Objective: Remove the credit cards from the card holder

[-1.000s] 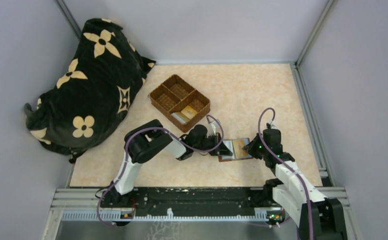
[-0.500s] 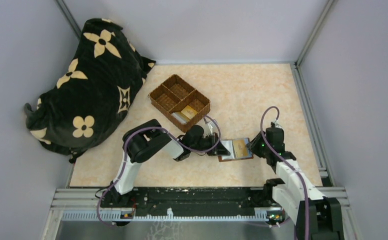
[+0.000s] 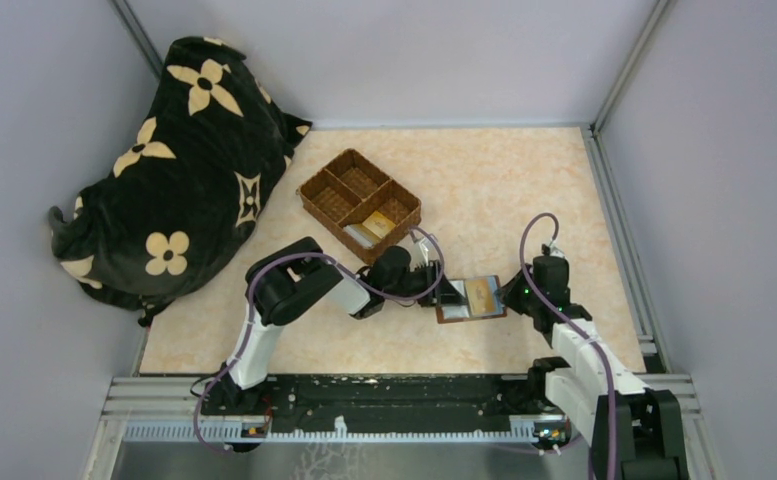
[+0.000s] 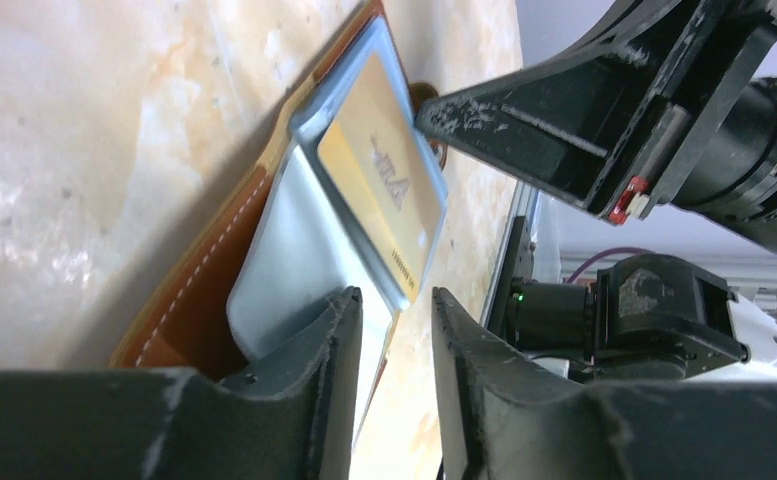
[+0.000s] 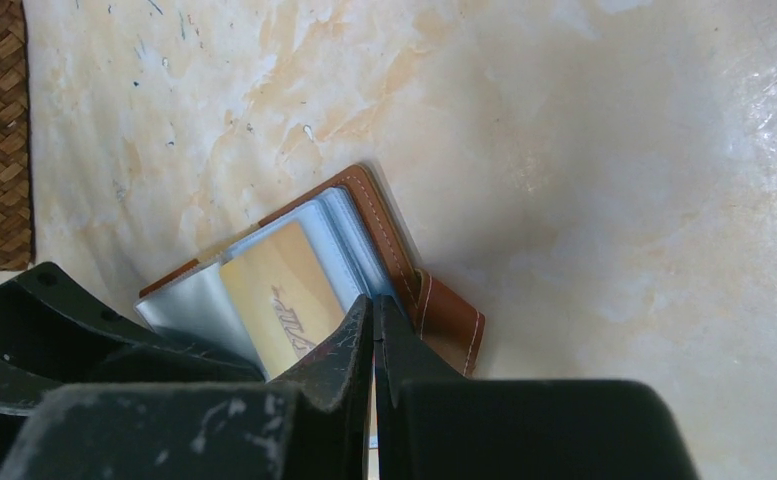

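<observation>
The card holder (image 3: 456, 313) lies open on the table (image 3: 524, 190), right of centre in the overhead view, between the two grippers. It is a small reddish-brown leather rectangle with pale stitching along its rim and a snap tab (image 5: 449, 312) at one edge; inside are grey-blue plastic sleeves (image 4: 284, 260), glossy and slightly bowed, and the top one holds a gold card (image 4: 379, 185) with faint lettering. Two more cards (image 3: 372, 228) – one whitish, one gold – lie in the nearest compartment of the woven basket (image 3: 326, 192), above and left of the holder. The left arm reaches in low from the left with its elbow folded, and the left gripper (image 3: 451, 293) sits at the holder's left edge, jaws a narrow gap apart with a sleeve corner between them. The right arm stretches up from the lower right; the right gripper (image 5: 374, 300) has its fingers pressed together, tips at the holder's edge beside the tab – whether they pinch anything cannot be told. The table is smooth, cream and marbled with orange.
</observation>
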`<state>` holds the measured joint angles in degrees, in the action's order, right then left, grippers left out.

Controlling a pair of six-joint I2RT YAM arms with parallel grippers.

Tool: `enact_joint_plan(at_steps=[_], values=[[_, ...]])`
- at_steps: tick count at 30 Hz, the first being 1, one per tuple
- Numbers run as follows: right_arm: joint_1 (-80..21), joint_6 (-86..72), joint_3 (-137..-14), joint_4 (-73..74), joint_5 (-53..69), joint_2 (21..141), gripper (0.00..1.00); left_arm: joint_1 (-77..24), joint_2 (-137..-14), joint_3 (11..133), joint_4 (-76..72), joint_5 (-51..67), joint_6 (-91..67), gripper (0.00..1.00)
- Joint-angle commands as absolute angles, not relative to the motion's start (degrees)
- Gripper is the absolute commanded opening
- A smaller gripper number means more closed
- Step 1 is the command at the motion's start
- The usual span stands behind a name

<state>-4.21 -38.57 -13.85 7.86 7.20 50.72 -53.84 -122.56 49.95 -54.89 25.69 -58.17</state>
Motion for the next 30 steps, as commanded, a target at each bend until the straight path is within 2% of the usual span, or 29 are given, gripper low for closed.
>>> enact_joint_plan(at_steps=[1, 3, 7, 30], values=[[-3.9, -37.6, -12.1, 9.3, 9.0, 51.2, 0.00, -53.5, -123.8, 52.2, -53.8, 25.4, -57.4, 0.42], [-3.9, -37.7, -11.7, 9.1, 9.9, 51.2, 0.00, -53.5, -123.9, 52.7, -53.6, 25.5, -57.4, 0.47], [-3.9, -38.2, -10.9, 8.7, 10.7, 50.6, 0.00, -53.6, -124.3, 52.8, -53.7, 25.6, -57.6, 0.49], [-9.1, -42.7, -8.8, 9.4, 10.6, 46.9, 0.00, -53.5, -126.1, 51.1, -61.2, 26.3, -62.9, 0.50]])
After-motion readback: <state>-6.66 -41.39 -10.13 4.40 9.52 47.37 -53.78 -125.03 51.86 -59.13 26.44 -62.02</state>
